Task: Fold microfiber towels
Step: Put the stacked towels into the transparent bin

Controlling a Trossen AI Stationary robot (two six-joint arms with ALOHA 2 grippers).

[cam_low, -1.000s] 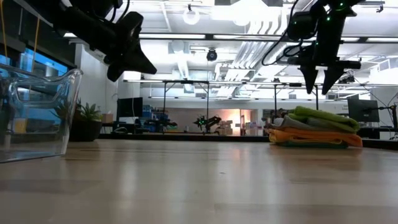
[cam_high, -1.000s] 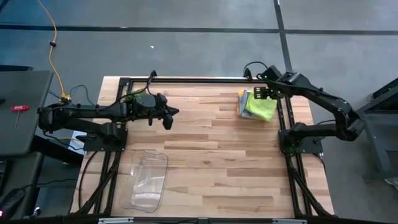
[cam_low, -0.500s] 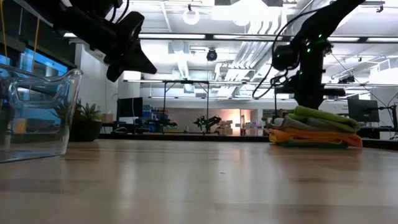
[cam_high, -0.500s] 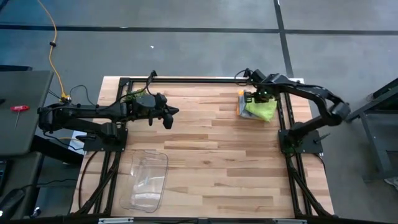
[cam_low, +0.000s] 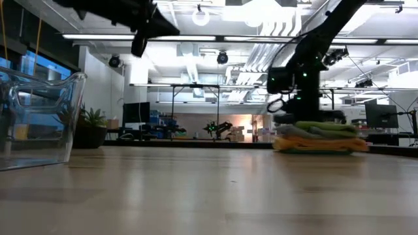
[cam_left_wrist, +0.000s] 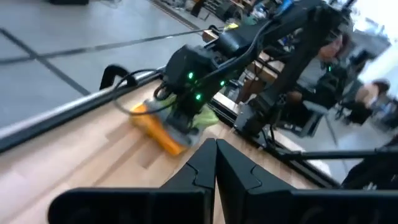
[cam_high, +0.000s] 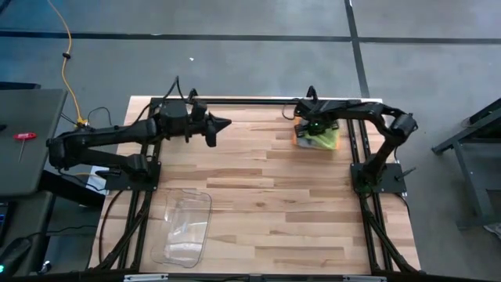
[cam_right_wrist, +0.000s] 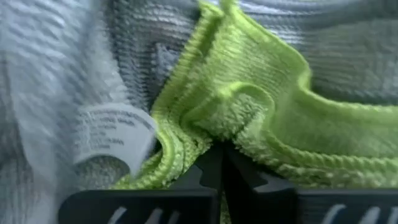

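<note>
Fuzzy looped-pile lime green towel [cam_right_wrist: 249, 118], smooth pale wooden table [cam_high: 258, 188], clear glossy plastic bin [cam_high: 184, 227]

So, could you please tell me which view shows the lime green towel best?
The right wrist view: the lime green towel fills it, pinched by the right gripper. The high, low and left wrist views show it only small, atop the stack.

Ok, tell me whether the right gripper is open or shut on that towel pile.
Shut on the lime green towel: the right gripper has its fingers together with a bunched fold of that towel pinched between them, atop the stack.
</note>
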